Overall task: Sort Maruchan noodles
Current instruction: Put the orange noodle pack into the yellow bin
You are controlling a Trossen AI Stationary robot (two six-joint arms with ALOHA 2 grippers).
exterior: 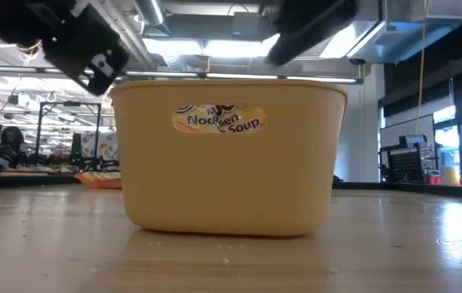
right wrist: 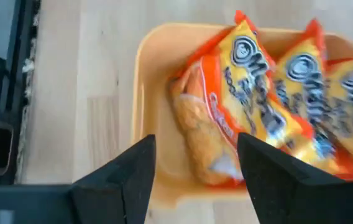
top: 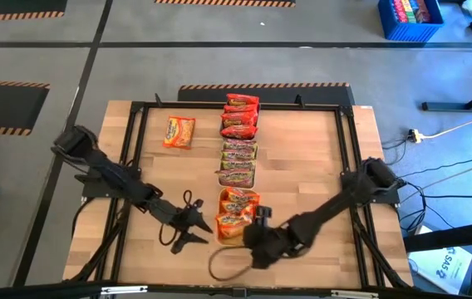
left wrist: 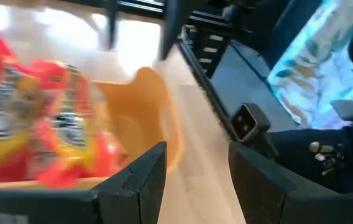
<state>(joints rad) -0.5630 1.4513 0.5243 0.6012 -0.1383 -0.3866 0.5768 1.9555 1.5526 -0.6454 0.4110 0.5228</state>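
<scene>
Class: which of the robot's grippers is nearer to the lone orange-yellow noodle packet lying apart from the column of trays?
Left. The left gripper sits nearer the table's front edge than the lone packet; the right gripper hangs farther off, over the orange-yellow tray.

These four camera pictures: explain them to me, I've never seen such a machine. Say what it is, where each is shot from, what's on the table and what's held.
Two dark jointed robot arms work at a wooden table. One picture looks down from above, one sits at table-top height, and one rides on each wrist. Crinkly plastic noodle packets fill a column of trays; one orange-yellow packet lies loose. The right end effector, open, hangs above the orange-yellow plastic tray holding orange-yellow packets. The left end effector waits beside that tray, open. Neither holds anything.
</scene>
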